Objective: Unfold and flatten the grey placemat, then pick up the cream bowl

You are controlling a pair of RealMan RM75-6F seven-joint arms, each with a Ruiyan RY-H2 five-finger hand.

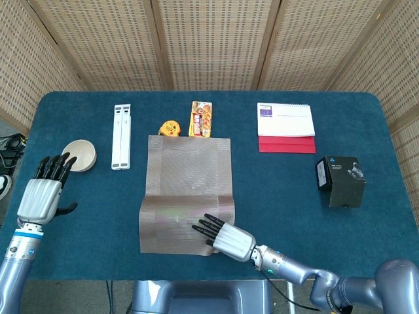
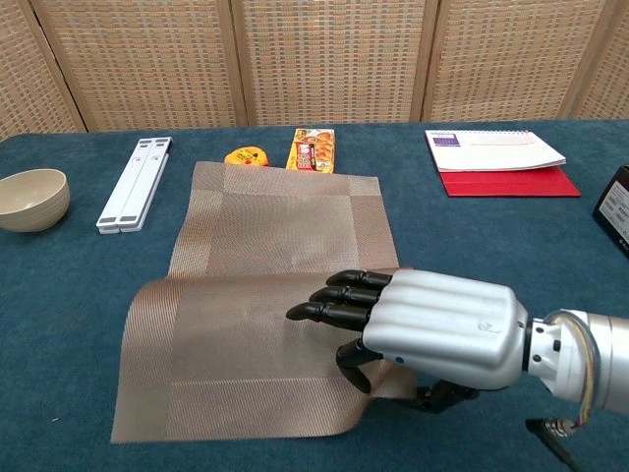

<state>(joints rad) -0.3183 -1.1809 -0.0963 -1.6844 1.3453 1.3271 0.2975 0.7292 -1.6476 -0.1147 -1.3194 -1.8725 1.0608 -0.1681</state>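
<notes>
The grey placemat (image 1: pixel 186 173) (image 2: pixel 285 221) lies lengthwise in the middle of the blue table, with a crease across it. Its near half bulges and its near right corner curls up. My right hand (image 1: pixel 226 237) (image 2: pixel 423 329) is at that corner. Its index finger bends down onto the mat, the other fingers stretch out above it and its thumb is tucked under the lifted edge, so it pinches the mat. The cream bowl (image 1: pixel 80 154) (image 2: pixel 31 199) stands upright at the far left. My left hand (image 1: pixel 44 193) hovers just in front of the bowl with fingers apart and holds nothing; the chest view does not show it.
A white folded stand (image 1: pixel 122 135) (image 2: pixel 136 183) lies between bowl and mat. A yellow tape measure (image 1: pixel 169 129) and an orange packet (image 1: pixel 201 119) touch the mat's far edge. A white pad on a red folder (image 1: pixel 285 126) and a black box (image 1: pixel 340 180) sit to the right.
</notes>
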